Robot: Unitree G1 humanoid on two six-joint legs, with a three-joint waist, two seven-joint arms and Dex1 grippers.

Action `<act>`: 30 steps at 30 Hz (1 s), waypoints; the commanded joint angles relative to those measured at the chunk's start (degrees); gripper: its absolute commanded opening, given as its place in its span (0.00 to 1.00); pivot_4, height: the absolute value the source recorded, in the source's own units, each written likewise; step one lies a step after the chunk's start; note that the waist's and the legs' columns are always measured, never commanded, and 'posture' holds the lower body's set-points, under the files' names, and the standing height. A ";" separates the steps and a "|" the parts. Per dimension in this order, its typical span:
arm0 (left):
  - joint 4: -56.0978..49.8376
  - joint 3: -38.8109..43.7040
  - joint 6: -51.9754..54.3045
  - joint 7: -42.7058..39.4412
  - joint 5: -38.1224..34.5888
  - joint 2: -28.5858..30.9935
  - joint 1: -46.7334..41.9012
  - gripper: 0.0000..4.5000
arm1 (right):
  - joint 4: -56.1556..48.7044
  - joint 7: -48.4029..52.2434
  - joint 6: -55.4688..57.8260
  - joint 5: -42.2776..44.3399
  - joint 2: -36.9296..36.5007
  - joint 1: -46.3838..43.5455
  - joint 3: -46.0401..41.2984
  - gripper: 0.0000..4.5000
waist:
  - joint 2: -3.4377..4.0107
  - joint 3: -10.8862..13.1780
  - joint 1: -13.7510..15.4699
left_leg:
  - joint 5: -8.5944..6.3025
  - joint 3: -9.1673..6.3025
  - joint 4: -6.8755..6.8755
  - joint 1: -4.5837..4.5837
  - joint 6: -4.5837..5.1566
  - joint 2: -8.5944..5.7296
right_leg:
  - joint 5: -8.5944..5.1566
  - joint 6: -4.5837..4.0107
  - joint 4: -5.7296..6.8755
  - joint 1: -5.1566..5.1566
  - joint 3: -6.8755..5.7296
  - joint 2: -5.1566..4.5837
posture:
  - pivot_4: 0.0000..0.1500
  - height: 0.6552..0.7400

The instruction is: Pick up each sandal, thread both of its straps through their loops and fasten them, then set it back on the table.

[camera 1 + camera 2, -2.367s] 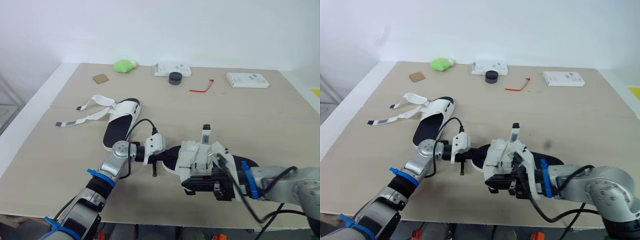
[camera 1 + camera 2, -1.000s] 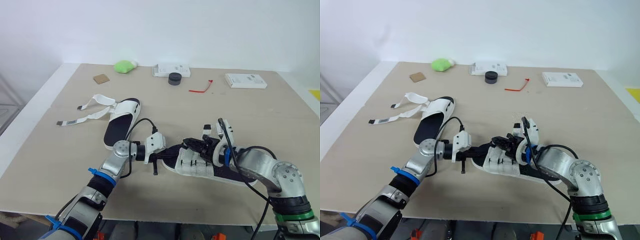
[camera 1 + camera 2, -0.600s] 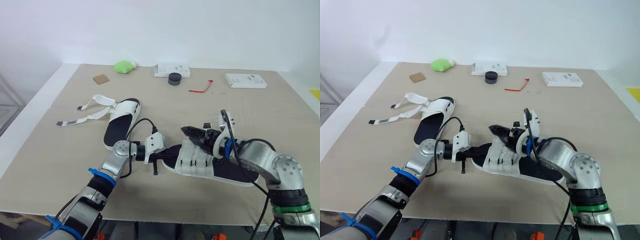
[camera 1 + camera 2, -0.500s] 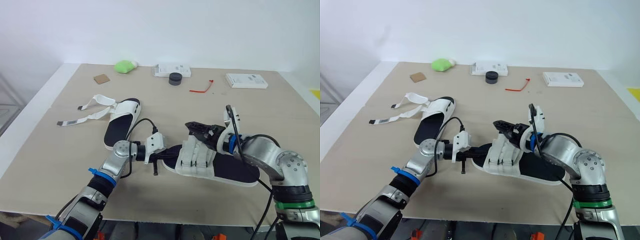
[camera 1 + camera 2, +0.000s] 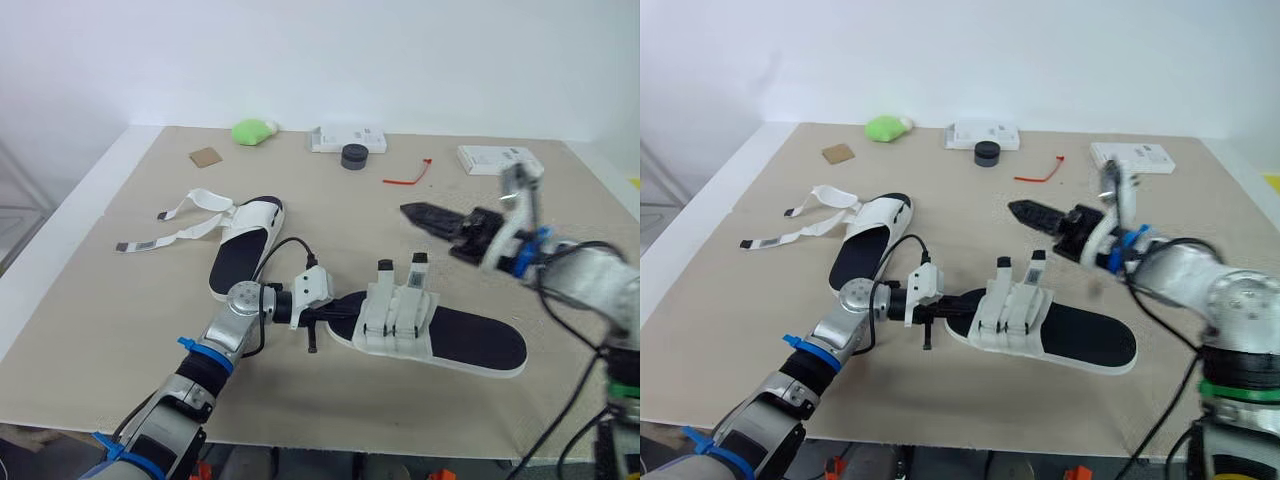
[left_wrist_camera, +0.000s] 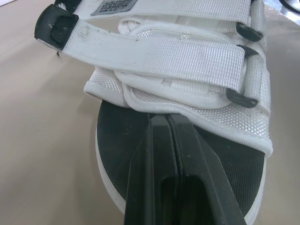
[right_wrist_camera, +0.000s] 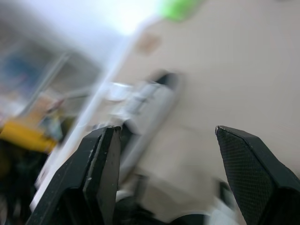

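Strapped sandal judged light, sole stiff: take it by the sole. Your left gripper is pressed together at its toe; right gripper spread.

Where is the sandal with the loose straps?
In the left eye view, the sandal with loose straps lies on the table's left half, beyond the left end effector and the strapped sandal.

left gripper, ahead: strapped sandal toe at the tips, blocked
left gripper, outward: open sandal and loose straps near; bare table behind
right gripper, below: free air over strapped sandal
right gripper, beyond: puck, box, well apart
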 commanded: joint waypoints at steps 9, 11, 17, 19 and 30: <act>-17.18 6.16 14.18 -2.98 -10.61 3.64 3.65 0.00 | -17.90 44.55 -5.04 -34.38 -15.13 26.17 -9.74 0.78 | -0.17 0.66 -0.33 | -0.39 -0.07 0.00 -0.71 0.17 -0.05 | -0.19 0.12 1.05 -0.87 0.44 0.36 | 1.00 1.00; -21.58 7.77 16.62 -3.43 -13.42 4.83 3.38 0.00 | -18.49 48.31 -8.02 -40.60 -15.86 30.79 -10.65 0.78 | -0.26 1.07 -0.36 | -0.39 -0.26 -0.02 -0.79 0.18 0.06 | -0.34 0.03 1.23 -0.99 0.40 0.59 | 1.00 1.00; -31.33 11.80 22.32 -4.52 -19.93 9.42 3.95 0.00 | -20.59 56.12 -12.36 -49.49 -14.80 41.02 -13.60 0.78 | -0.19 1.58 -0.39 | -0.39 -0.33 0.03 -0.75 0.17 0.18 | -0.79 0.22 1.76 -1.17 0.39 0.75 | 1.00 1.00; -34.25 13.48 24.20 -5.33 -22.46 12.01 4.84 0.00 | -21.73 56.54 -13.00 -50.70 -13.35 42.98 -13.92 0.78 | -0.20 1.66 -0.55 | -0.34 -0.36 0.07 -0.73 0.10 0.23 | -0.78 0.20 1.83 -1.19 0.40 0.80 | 1.00 1.00; -42.52 21.51 28.28 -8.72 -29.29 25.48 15.08 0.00 | -25.28 49.60 -14.31 -55.67 -4.50 40.59 -4.23 0.78 | -0.27 1.75 -0.66 | -0.14 -0.36 0.09 -0.65 -0.25 0.39 | -0.77 -0.13 1.88 -1.15 0.42 0.90 | 1.00 1.00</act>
